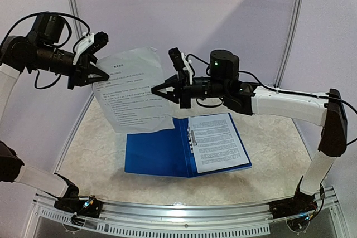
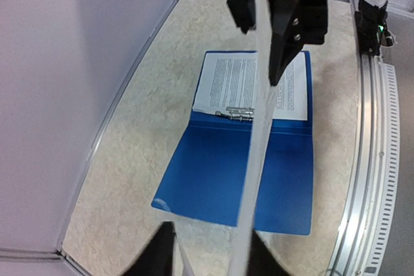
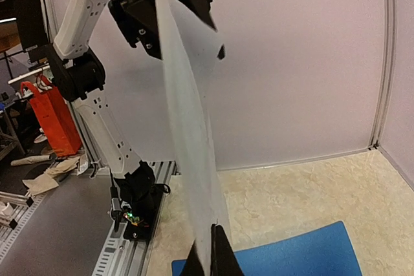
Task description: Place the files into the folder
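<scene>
Nearest, a slotted aluminium rail (image 1: 184,215) runs along the front edge of the beige speckled surface (image 1: 100,149), with the two arm bases bolted at its ends. Behind it, near the middle of the surface, a thin royal-blue plastic folder (image 1: 156,154) lies open and flat. A metal clip (image 1: 192,137) sits at its spine. A white printed page (image 1: 218,142) lies on its right leaf, and its left leaf is bare.

Farther back, a white paper sheet covered in small black print (image 1: 134,90) hangs upright in the air between the two arms, clear of the surface. In the top view its lower corner overlaps the folder's far left edge. The right gripper (image 1: 155,90) has its jaws pressed together on the sheet's right edge. The left gripper (image 1: 105,74) is at the sheet's upper left edge. Its jaws stand a little apart with the paper between them, and I cannot tell whether they touch it.

Pale lilac wall panels (image 1: 195,15) close off the back.
</scene>
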Motion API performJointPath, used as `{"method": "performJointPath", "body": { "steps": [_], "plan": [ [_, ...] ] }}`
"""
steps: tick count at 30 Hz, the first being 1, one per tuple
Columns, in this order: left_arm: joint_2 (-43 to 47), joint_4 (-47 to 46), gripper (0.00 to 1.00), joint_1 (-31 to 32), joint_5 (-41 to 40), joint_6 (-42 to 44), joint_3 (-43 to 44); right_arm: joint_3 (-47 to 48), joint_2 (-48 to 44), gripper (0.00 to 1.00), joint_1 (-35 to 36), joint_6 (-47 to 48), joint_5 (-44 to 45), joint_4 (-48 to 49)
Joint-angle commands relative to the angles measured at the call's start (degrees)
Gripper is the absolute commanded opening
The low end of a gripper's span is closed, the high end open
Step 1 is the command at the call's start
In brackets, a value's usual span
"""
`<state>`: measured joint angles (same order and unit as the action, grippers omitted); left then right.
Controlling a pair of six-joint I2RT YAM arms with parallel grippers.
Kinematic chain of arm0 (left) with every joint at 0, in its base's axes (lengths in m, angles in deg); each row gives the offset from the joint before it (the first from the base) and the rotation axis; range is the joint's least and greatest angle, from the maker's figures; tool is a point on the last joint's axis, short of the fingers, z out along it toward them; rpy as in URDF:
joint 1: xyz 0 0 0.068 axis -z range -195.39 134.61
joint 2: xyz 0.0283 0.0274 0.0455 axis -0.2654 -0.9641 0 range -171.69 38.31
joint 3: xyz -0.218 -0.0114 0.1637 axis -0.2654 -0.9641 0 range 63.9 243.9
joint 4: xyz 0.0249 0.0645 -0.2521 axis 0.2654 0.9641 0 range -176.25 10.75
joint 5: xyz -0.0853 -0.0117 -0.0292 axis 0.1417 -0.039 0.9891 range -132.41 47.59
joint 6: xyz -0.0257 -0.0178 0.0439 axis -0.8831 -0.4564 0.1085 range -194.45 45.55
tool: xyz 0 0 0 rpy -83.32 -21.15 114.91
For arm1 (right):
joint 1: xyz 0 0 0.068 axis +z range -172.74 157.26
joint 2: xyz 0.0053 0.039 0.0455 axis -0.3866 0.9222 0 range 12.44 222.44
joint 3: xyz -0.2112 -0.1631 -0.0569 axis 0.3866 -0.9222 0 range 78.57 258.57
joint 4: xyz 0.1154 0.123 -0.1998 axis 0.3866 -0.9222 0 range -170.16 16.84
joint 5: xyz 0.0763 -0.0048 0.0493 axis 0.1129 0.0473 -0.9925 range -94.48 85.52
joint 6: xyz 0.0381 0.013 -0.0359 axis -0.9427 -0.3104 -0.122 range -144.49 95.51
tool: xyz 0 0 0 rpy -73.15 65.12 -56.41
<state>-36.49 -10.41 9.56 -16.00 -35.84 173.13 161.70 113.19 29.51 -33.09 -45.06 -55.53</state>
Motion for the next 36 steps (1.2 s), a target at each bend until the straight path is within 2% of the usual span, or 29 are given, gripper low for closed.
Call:
{"method": "performJointPath", "body": {
  "steps": [1,2,4,7,13,16,21,26,31,34,36],
  "plan": [
    [2.6,12.8,0.65,-3.2,-1.5,-1.4,-3.9,-2.7,-7.8,0.00,0.3,6.5,3.8,-8.8],
    [3.3,12.3,0.74,-4.7,0.2,-0.7,-4.0,-2.7,-8.6,0.00,0.2,9.0,4.4,-11.4],
    [4.1,13.1,0.83,-7.7,4.7,1.7,-3.1,-2.9,-10.2,0.00,0.3,12.4,4.7,-17.0],
    [4.7,14.0,0.85,-9.7,8.8,3.7,-2.5,-3.5,-12.7,0.00,0.3,16.7,3.5,-23.2],
    [4.2,14.7,0.91,-8.9,18.4,6.2,-5.2,-1.6,-14.3,0.00,0.4,24.3,3.8,-33.4],
    [2.8,14.9,0.95,-7.2,23.9,6.2,-7.0,-1.1,-14.0,0.00,0.4,25.3,3.1,-33.8],
    [1.2,17.1,0.98,-5.1,28.5,8.1,-8.3,-1.1,-14.4,0.00,0.5,26.1,4.0,-34.1],
    [0.7,23.3,0.99,0.1,28.9,14.2,-9.1,-0.6,-14.5,0.00,0.4,25.2,7.5,-34.6],
    [1.1,25.4,0.98,0.6,27.8,17.2,-10.0,0.8,-14.1,0.00,0.4,24.2,12.5,-36.2],
    [1.2,22.0,0.93,1.2,24.5,13.0,-12.5,1.4,-13.8,0.00,0.4,22.8,14.0,-36.3],
    [1.0,18.0,0.85,1.8,21.1,9.2,-14.7,1.5,-13.9,0.00,0.4,22.0,14.1,-36.0]
  ]
}}
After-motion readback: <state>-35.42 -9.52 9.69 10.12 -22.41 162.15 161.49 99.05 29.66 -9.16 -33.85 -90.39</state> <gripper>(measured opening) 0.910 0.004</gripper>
